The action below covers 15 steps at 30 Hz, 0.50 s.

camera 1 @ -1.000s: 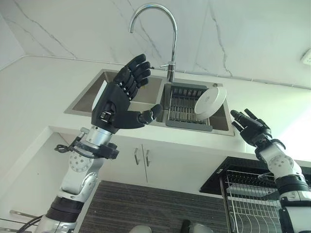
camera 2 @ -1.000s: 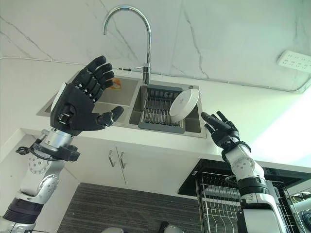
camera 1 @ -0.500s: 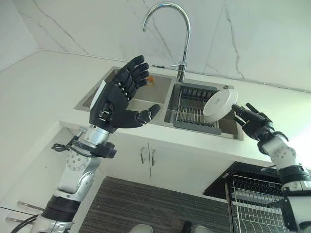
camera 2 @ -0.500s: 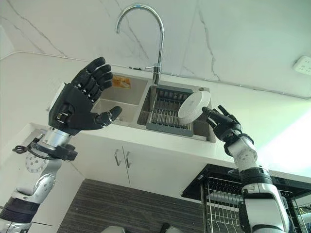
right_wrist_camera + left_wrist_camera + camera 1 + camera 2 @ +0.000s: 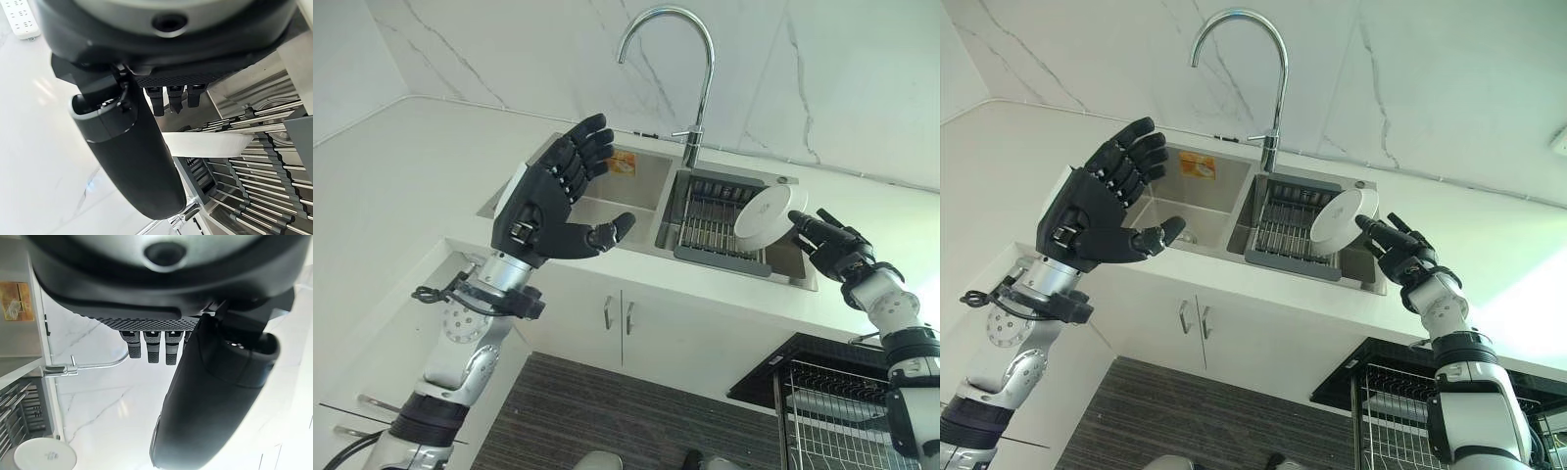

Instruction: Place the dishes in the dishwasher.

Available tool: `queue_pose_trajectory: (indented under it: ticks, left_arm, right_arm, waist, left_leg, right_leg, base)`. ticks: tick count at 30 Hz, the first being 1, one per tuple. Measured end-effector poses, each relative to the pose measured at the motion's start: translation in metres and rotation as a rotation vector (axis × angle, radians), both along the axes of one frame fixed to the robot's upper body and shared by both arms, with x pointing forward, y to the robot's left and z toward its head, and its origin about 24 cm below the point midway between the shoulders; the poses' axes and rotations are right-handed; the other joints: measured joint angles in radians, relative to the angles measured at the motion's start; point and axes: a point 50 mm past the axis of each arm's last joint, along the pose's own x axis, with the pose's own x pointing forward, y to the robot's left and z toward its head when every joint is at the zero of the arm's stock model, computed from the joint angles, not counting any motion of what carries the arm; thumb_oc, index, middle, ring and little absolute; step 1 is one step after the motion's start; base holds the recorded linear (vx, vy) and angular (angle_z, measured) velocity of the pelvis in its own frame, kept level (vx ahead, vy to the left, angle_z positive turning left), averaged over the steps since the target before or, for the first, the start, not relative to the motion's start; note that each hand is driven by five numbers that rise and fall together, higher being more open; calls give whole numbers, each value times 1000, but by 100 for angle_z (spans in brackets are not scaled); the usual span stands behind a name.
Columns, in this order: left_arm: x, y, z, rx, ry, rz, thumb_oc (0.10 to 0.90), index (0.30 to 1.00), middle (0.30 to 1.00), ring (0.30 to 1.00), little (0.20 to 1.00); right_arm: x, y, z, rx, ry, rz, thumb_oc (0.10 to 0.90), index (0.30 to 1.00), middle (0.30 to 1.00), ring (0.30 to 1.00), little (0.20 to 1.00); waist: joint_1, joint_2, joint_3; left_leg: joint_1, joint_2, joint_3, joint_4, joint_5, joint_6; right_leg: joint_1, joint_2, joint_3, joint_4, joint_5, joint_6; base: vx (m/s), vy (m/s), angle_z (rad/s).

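A white plate (image 5: 762, 217) stands on edge, leaning in the dark drying rack (image 5: 710, 235) in the sink's right basin. My right hand (image 5: 832, 250) is at the plate's right rim with its fingers straight, fingertips at or just short of the edge. In the right wrist view the plate (image 5: 205, 143) shows edge-on between the thumb (image 5: 132, 156) and the fingers (image 5: 168, 100), which are not curled round it. My left hand (image 5: 548, 201) is raised open in front of the left basin, palm spread, holding nothing. The plate (image 5: 44, 458) also shows in the left wrist view.
A tall chrome faucet (image 5: 690, 59) arches over the divider of the steel double sink (image 5: 617, 186). An orange label (image 5: 622, 164) is on the left basin's wall. White cabinet doors (image 5: 617, 313) sit below. The dishwasher's wire rack (image 5: 842, 421) is pulled out at lower right.
The camera has shifted. My right hand has reached left to the plate's rim. The left hand has held its raised, open pose.
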Motion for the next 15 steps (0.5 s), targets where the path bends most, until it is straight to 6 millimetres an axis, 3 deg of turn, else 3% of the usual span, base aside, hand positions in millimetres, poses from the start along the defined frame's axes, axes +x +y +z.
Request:
queue_pose_trajectory:
  ticks: [15]
  left_arm:
    - [2, -2, 5, 1, -17, -7, 800, 900, 900, 900, 900]
  right_arm:
    - [1, 1, -1, -29, 26, 14, 800, 900, 900, 900, 900]
  waist:
    - [7, 0, 0]
  left_leg:
    - [-1, -4, -10, 0, 2, 3]
  right_leg:
    - [5, -4, -6, 1, -2, 2]
  base:
    - [4, 2, 1]
